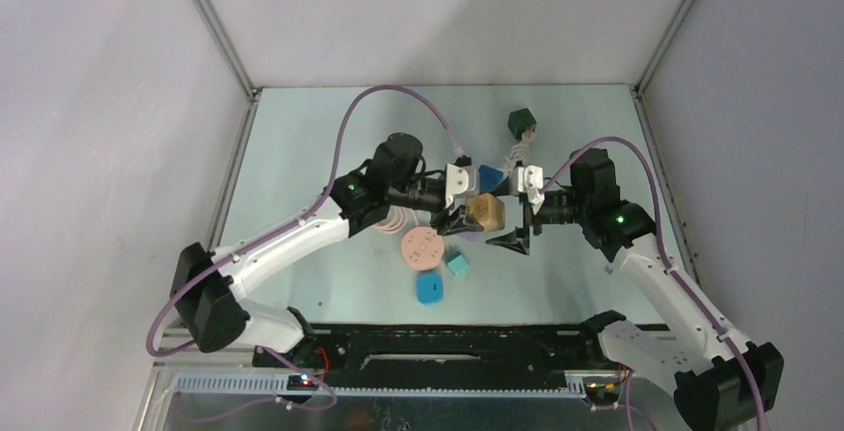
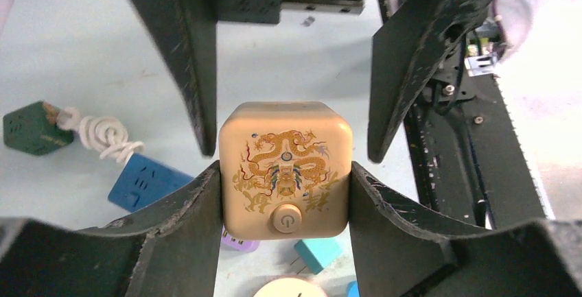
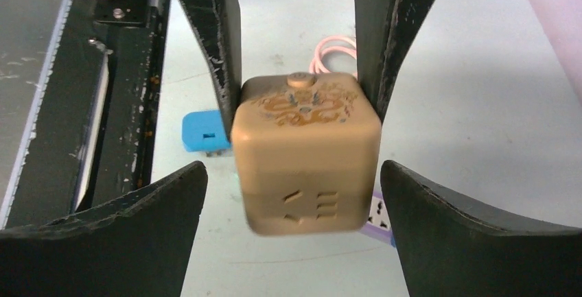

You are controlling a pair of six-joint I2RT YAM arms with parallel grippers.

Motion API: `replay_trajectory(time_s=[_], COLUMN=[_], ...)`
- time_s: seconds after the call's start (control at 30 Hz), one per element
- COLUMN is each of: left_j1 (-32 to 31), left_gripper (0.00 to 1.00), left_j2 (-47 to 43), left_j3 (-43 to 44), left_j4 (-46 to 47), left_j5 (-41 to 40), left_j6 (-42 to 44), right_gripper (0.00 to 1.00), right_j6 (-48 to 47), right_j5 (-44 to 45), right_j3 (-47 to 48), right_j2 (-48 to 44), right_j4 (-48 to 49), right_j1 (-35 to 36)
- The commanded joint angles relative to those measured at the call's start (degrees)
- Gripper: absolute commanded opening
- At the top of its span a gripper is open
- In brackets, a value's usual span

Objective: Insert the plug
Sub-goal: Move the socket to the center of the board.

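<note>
Top view: at frame centre the left gripper [image 1: 474,212] clamps the tan cube [image 1: 488,212]. The right gripper [image 1: 518,216] stands open just right of it.

Left wrist view: the cube [image 2: 285,170] sits centre, pinched between the lower fingers [image 2: 185,221].

Right wrist view: the cube [image 3: 305,153] is centre. The lower fingers [image 3: 137,215] are spread wide, not touching it.

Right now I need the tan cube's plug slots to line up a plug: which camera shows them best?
Right wrist view: the tan cube turns its slots toward it, slightly blurred. Left wrist view shows only the dragon face and button, gripped by the left tool. Top view shows just a small tan block.
</note>
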Motion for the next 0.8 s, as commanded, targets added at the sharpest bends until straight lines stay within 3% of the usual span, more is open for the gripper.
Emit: replay_trajectory(time_s=[0.0,0.27,0.5,0.6,0.77], left_j1=[3.2,9.3,11.6,12.4,13.0], left_gripper=[0.00,0.00,0.00,0.00,0.00], left_j2=[1.1,7.6,20.7,25.0,31.7], left_j3=[4.8,11.0,27.1,30.6,36.9], left_j4=[3.2,1.7,-16.9,-16.6,-19.4], left_j5=[0.7,3.9,4.3,6.5,8.0], left_j6=[0.4,3.0,17.0,19.8,27.9], right_gripper=[1.00,1.00,1.00,1.00,1.00], right_j6=[1.3,6.9,24.3,34.3,44.9], right_j5=[4.2,12.4,24.9,32.9,36.6], right_j3=[0.9,-1.4,-1.5,-1.0,0.5], right_j2=[-1.1,-3.9,-3.8,-3.3,-1.0], right_j4=[0.7,2.2,8.5,9.9,7.7], right_j1=[-1.7,-6.9,-11.1,-13.2,-16.5])
